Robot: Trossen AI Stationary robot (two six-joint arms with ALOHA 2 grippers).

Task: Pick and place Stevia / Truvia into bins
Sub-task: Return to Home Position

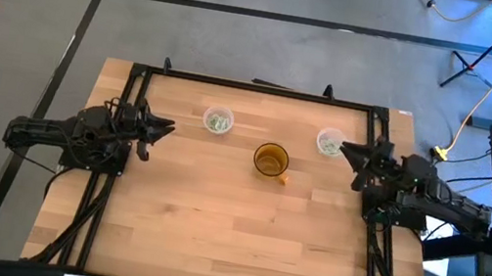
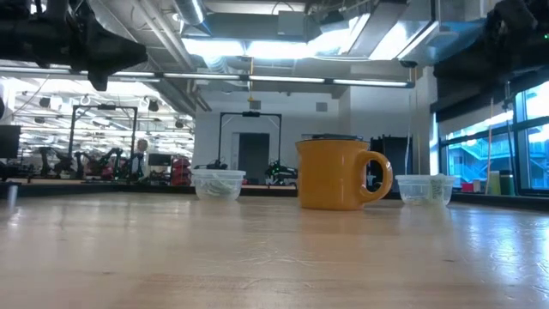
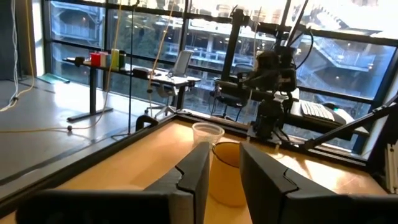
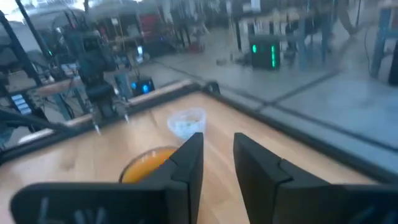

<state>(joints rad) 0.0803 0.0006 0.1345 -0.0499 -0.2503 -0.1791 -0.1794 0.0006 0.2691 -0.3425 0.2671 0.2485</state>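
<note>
Left hand (image 1: 162, 128) at nine o'clock and right hand (image 1: 347, 153) at three, both spread empty, should retract outward, clearing bins (image 1: 218, 121) and mug (image 1: 270, 160).

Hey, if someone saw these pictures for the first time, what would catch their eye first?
The orange-yellow mug stands out first, in the middle of the table toward its far edge. A small clear cup flanks it on each side, the left cup and the right cup, each holding white-and-green packets. The two dark arms sit at the table's sides, the left end effector and the right end effector open and pointing inward.
</note>
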